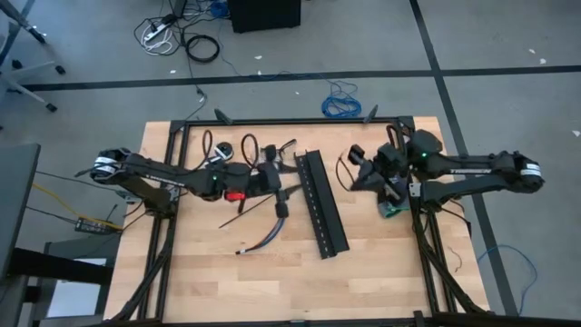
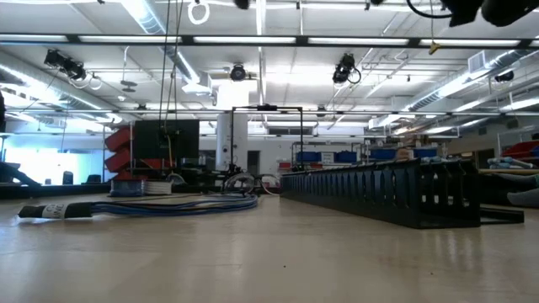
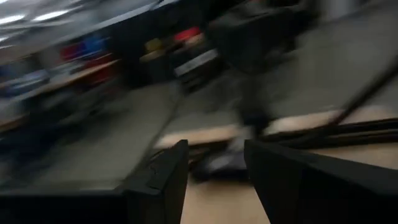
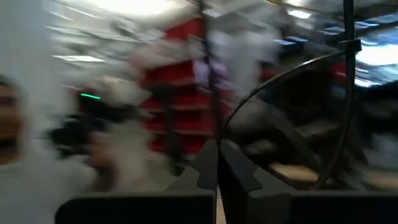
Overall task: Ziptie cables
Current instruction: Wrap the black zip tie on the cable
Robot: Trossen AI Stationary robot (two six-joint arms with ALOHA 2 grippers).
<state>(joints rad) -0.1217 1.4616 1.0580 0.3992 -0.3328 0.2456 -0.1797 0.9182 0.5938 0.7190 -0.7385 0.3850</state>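
Left gripper (image 1: 280, 174) sits over the table's (image 1: 381, 272) far-centre area, just left of the perforated black strips (image 1: 324, 202); in the left wrist view its fingers (image 3: 163, 180) stand apart with a clear gap and nothing between them, so released. Right gripper (image 1: 356, 169) is on the other side of the strips, near the table's far right; in the right wrist view its fingers (image 4: 214, 167) are pressed together, clenched; a thin dark curved strand (image 4: 273, 78) arcs up just past the tips, but whether it is pinched cannot be told (view badly smeared). Cables (image 1: 272, 227) lie loose on the wood just in front of the left gripper, a curved bundle running towards the near left; in the low view the same bundle (image 2: 168, 204) rests flat on the tabletop, left of the strips (image 2: 379, 192). Zipties: a looped one shows just left of the right gripper.
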